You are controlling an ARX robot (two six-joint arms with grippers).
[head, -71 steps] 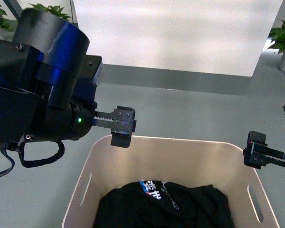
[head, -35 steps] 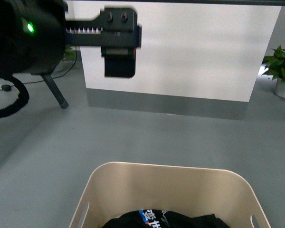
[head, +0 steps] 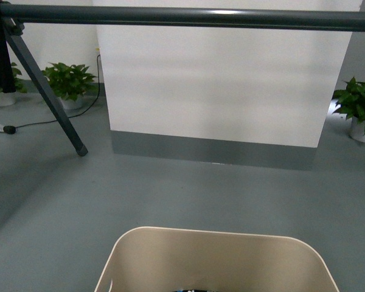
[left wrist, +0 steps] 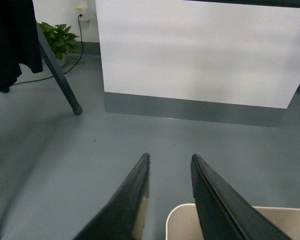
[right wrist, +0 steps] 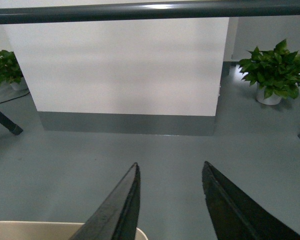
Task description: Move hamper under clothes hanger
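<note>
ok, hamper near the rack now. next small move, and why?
Probably nudge the hamper a little further forward. The clothes hanger bar sits ahead of the tub, with bare floor between. Both grippers, left and right, are open and empty.

Neither arm shows up in my front cam. On the wrist cams, my left gripper has its fingers a little apart with nothing between them, and my right gripper is spread wider, also empty.
</note>
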